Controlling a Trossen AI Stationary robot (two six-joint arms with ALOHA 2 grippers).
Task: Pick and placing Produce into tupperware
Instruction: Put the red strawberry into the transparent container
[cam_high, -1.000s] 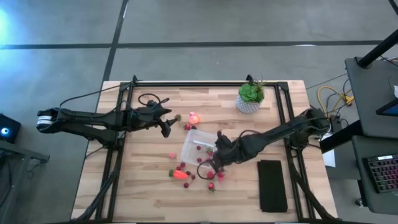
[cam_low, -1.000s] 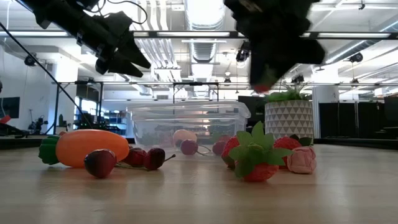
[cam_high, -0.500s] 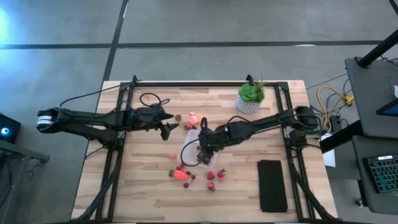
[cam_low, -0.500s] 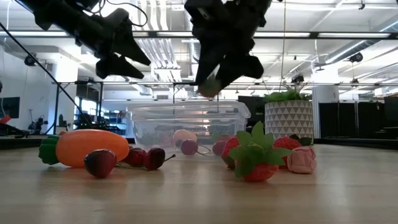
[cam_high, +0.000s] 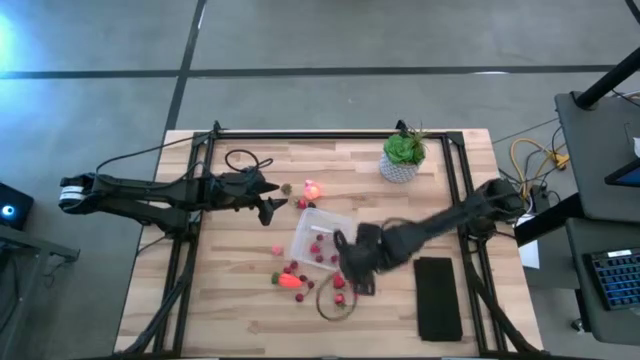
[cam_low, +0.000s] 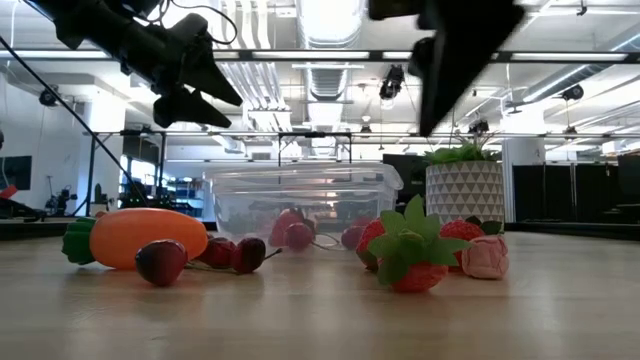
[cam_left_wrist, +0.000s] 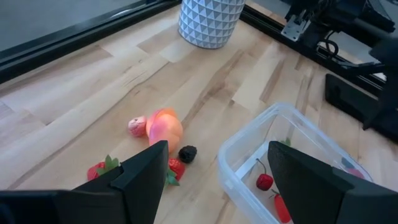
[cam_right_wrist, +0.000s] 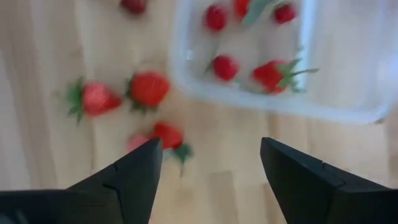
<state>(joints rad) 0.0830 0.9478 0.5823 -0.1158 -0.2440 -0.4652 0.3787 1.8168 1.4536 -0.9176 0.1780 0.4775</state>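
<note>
High view: the tupperware (cam_high: 320, 238) is sitting mid-table with several red pieces inside, more produce (cam_high: 296, 279) lying scattered just beside its near edge. The right gripper (cam_high: 352, 276) is hovering over those loose pieces, its fingers spread wide and carrying nothing. The left gripper (cam_high: 275, 205) is waiting near the box's far-left corner, fingers likewise apart and empty.

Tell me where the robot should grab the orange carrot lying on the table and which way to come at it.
Grip the carrot across the thick orange middle, coming straight down from above. It lies flat on its side on the table, with green leaves at one end and cherries close against the other, so the mid-body is probably the clearest spot.
</note>
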